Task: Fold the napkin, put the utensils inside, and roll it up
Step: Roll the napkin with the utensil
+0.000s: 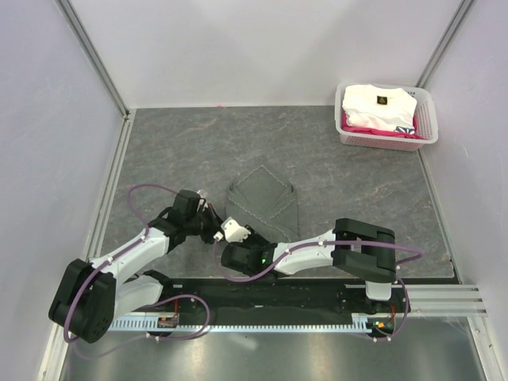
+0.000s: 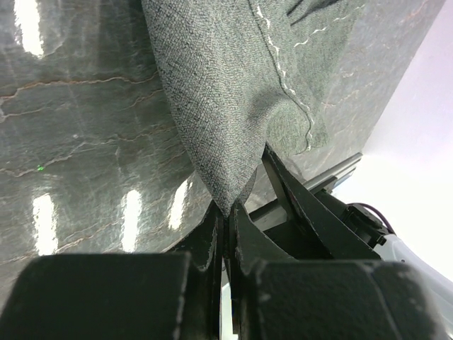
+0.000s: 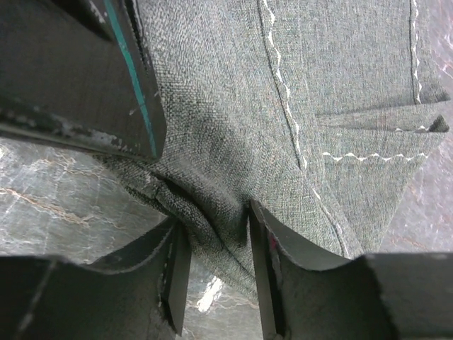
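Observation:
The grey-green napkin lies folded on the grey table, its pale hem stitching showing in the right wrist view. My left gripper is shut on the napkin's near-left corner and lifts it a little. My right gripper sits right beside it, its jaws closing on a bunched fold of the same napkin. One of the right gripper's fingers shows under the cloth in the left wrist view. The gold spoon is out of view.
A white basket with a pink lining holds a folded white garment at the back right. White walls and metal rails bound the table. The black base rail runs along the near edge.

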Controlling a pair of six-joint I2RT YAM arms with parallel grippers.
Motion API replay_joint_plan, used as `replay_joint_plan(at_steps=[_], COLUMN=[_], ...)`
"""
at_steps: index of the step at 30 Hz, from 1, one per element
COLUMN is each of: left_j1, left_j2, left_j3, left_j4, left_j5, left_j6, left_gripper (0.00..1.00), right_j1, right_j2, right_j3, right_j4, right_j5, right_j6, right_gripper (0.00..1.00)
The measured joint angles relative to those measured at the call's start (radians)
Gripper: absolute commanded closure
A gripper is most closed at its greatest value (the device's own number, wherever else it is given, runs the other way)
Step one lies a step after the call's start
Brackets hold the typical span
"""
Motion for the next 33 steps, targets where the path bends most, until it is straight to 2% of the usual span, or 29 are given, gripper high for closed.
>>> replay_joint_plan(at_steps=[3, 5, 8, 9, 11, 12, 14, 15, 18, 33], left_j1=[0.005, 0.011, 0.023, 0.026, 0.033, 0.038, 0.048, 0.055, 0.074, 0.182], left_j2=[0.000, 0.000, 0.000, 0.000, 0.000, 0.000, -0.001, -0.004, -0.021, -0.143], left_j3=[0.000, 0.000, 0.000, 0.000, 0.000, 0.000, 0.000, 0.000, 0.000, 0.000], left_j4=[-0.011, -0.013, -0.016, -0.018, -0.018, -0.020, -0.027, -0.043, -0.078, -0.231], left_j5=[0.000, 0.000, 0.000, 0.000, 0.000, -0.001, -0.001, -0.006, -0.026, -0.100], left_j6=[0.000, 0.000, 0.001, 0.002, 0.005, 0.008, 0.014, 0.021, 0.038, 0.155], left_gripper=[0.97, 0.93, 0.80, 0.70, 0.62, 0.53, 0.46, 0.39, 0.32, 0.20], right_j1=[-0.006, -0.013, -0.024, -0.028, -0.037, -0.041, -0.051, -0.057, -0.076, -0.124], right_j2=[0.000, -0.001, -0.003, -0.005, -0.007, -0.008, -0.009, -0.012, -0.018, -0.018], right_j3=[-0.003, -0.004, -0.004, -0.004, -0.004, -0.004, -0.003, -0.003, 0.000, 0.106], right_j4=[0.014, 0.023, 0.035, 0.040, 0.045, 0.048, 0.052, 0.051, 0.051, -0.089], right_j5=[-0.017, -0.031, -0.058, -0.076, -0.102, -0.122, -0.151, -0.170, -0.219, -0.507], right_j6=[-0.025, -0.043, -0.068, -0.077, -0.089, -0.096, -0.109, -0.110, -0.122, -0.147], right_gripper=[0.57, 0.57, 0.63, 0.65, 0.72, 0.74, 0.81, 0.83, 0.85, 0.88])
